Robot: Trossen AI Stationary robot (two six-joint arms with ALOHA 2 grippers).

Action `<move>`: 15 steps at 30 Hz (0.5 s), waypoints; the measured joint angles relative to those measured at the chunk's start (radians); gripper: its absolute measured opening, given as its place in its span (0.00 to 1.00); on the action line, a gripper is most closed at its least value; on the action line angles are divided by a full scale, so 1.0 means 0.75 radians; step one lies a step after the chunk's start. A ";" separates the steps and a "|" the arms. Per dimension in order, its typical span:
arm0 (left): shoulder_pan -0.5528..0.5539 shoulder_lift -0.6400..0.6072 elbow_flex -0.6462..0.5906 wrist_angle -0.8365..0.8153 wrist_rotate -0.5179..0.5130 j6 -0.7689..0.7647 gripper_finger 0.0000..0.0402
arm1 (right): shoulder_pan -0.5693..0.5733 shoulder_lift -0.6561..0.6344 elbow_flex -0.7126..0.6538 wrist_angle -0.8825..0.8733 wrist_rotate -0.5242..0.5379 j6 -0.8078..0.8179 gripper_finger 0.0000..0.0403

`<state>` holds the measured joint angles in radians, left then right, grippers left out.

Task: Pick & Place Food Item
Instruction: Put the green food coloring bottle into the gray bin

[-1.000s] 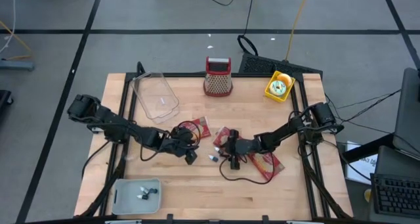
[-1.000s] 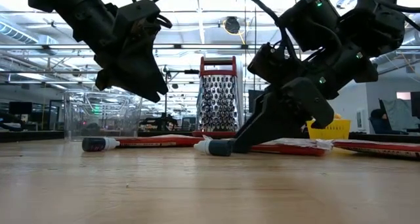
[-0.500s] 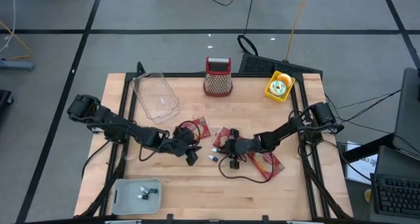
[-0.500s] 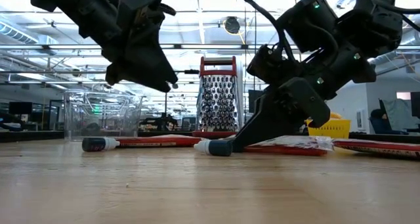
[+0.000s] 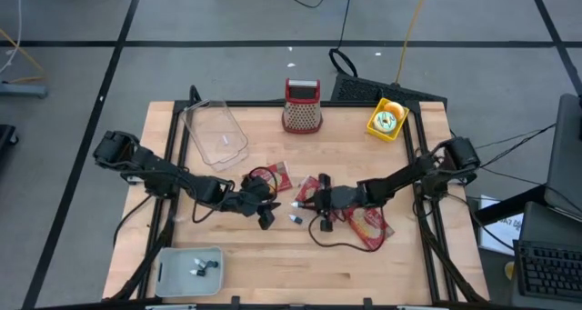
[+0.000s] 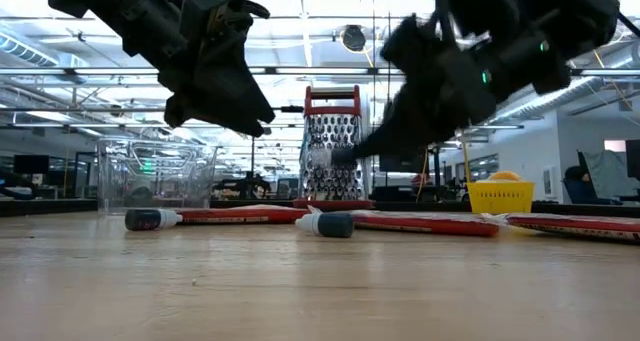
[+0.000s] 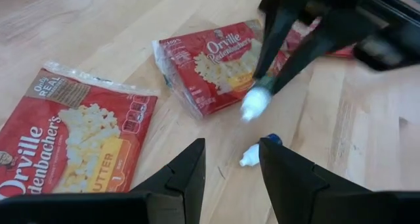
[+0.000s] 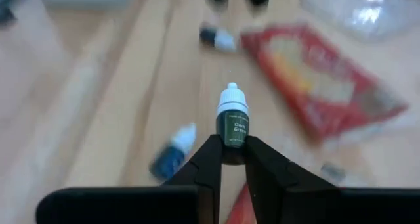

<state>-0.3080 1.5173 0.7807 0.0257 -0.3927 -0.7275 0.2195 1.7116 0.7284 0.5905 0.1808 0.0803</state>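
Green-labelled dropper bottle (image 8: 232,124) | now lifted off table, was lying flat | right gripper (image 8: 228,159) clamped on it | left gripper (image 7: 228,159) parted, empty | handover to left gripper next

Right gripper (image 6: 345,156) now clear of the table, raised from its earlier low spot beside the blue-capped bottle (image 6: 325,224). Closed on a small dark green dropper bottle (image 8: 232,123), lifted along with it, white tip (image 6: 318,158) pointing outward. Right arm's elbow swung slightly outward in the high view. Left gripper (image 6: 250,116) barely moved since a second ago.
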 joint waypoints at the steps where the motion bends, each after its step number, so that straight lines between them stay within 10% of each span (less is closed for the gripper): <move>1: 0.000 0.000 0.000 0.002 0.000 0.005 0.36 | 0.000 -0.025 0.000 0.006 0.000 -0.012 0.09; 15: -0.042 0.000 0.001 0.391 -0.080 0.544 0.39 | 0.060 -0.318 0.001 -0.160 -0.001 -0.054 0.09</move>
<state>-0.3394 1.5173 0.7816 0.3189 -0.4530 -0.3193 0.2644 1.4730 0.7294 0.4703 0.1803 0.0399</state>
